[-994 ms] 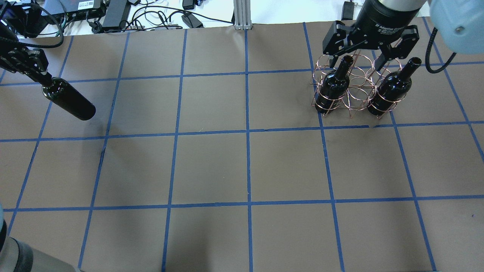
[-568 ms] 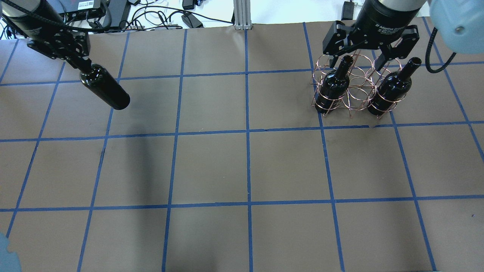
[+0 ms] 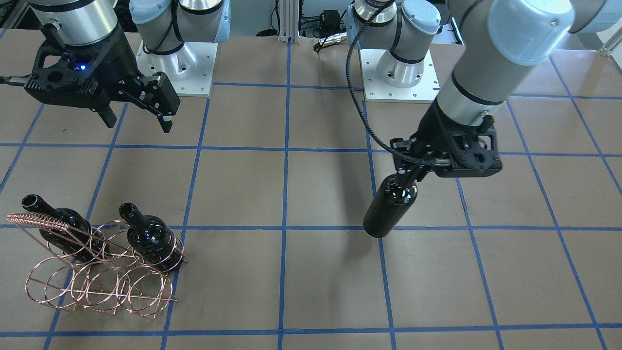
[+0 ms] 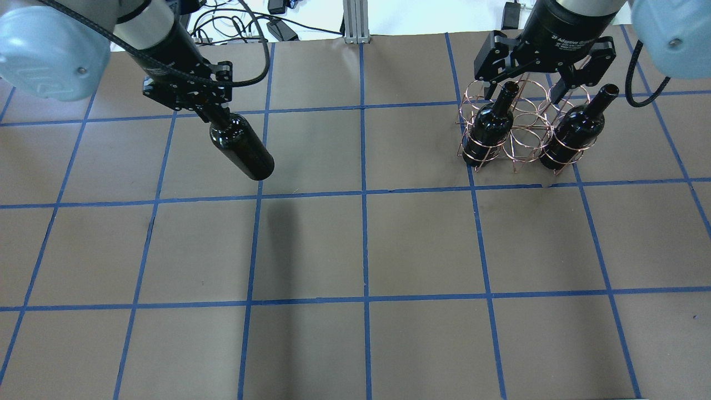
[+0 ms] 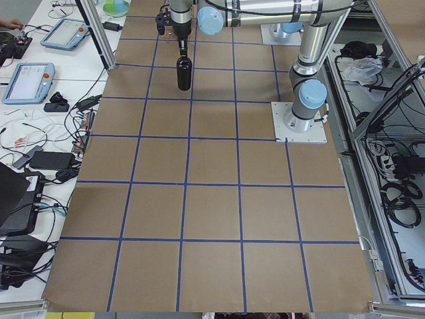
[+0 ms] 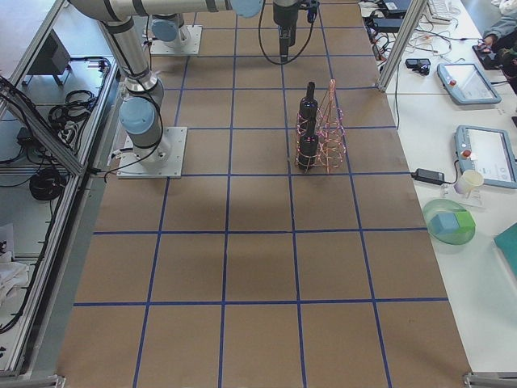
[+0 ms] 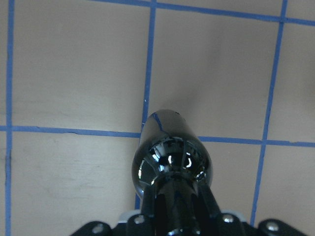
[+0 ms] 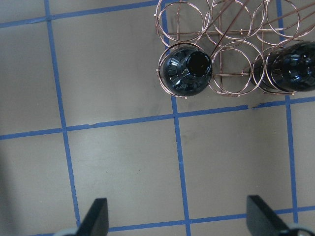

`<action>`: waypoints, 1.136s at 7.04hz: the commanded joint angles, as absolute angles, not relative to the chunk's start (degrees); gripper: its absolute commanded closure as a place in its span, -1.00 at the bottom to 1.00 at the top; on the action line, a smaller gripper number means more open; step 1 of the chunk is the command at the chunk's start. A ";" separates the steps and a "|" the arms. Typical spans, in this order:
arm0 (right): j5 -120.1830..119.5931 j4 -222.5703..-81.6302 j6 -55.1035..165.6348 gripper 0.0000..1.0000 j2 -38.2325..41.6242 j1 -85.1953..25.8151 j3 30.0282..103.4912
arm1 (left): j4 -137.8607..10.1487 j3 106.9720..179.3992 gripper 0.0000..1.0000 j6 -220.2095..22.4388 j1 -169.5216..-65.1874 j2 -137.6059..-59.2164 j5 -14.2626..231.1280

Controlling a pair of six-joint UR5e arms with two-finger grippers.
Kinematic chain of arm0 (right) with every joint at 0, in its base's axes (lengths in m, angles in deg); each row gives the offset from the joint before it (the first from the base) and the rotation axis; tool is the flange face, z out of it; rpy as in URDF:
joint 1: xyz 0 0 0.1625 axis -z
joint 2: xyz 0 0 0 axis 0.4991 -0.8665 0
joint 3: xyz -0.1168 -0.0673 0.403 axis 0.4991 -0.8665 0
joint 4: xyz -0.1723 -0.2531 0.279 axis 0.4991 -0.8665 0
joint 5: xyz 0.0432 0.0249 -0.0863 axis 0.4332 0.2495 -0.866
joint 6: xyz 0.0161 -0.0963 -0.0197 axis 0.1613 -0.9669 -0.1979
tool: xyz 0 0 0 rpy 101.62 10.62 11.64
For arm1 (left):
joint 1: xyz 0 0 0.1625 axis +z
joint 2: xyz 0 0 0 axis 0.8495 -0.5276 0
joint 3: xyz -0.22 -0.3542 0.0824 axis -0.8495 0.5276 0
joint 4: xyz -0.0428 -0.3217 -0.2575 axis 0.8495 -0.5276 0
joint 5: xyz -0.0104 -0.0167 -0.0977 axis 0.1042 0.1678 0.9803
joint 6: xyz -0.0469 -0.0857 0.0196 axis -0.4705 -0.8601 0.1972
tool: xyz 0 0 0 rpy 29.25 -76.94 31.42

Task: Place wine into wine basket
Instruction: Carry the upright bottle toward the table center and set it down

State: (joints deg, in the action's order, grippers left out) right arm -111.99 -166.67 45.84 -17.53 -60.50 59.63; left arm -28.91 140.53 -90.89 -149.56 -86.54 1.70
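My left gripper [image 4: 215, 113] is shut on the neck of a glossy black wine bottle [image 4: 243, 148] and holds it upright in the air over the table's far left. The bottle also shows in the front view [image 3: 390, 208] and the left wrist view [image 7: 172, 162]. The copper wire wine basket [image 4: 520, 136] stands at the far right, also seen in the front view [image 3: 97, 287]. Two like bottles [image 4: 491, 129] [image 4: 575, 133] stand in its outer hoops, and the hoop between them holds nothing. My right gripper [image 4: 526, 90] is open and empty above the basket.
Brown table cover with a blue tape grid [image 4: 364, 194]. Cables and power bricks [image 4: 222, 22] lie beyond the far edge, with an aluminium post [image 4: 354, 22] at the far middle. The arm bases [image 3: 175, 63] [image 3: 401, 68] are bolted on the robot's side.
My left arm has carried the bottle to the right across the far side of the table, toward the basket. The right arm and the basket have not moved.
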 commanded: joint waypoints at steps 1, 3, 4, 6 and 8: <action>-112.00 -166.67 45.80 -1.00 -17.53 -60.50 59.63 | -23.36 147.54 1.00 -95.58 -155.78 -84.45 1.30; -112.09 -166.67 45.71 -1.00 -17.53 -60.50 59.63 | -23.16 150.64 1.00 -98.91 -158.60 -82.95 1.21; -112.00 -166.67 45.71 -1.00 -17.53 -60.50 59.63 | -23.60 151.26 1.00 -99.01 -159.92 -82.95 1.21; -112.00 -166.67 45.71 -1.00 -17.53 -60.50 59.63 | -26.48 152.93 1.00 -98.49 -160.29 -82.69 1.38; -112.00 -166.67 45.62 -1.00 -17.53 -60.50 59.63 | -29.47 153.03 1.00 -98.13 -160.46 -82.42 1.56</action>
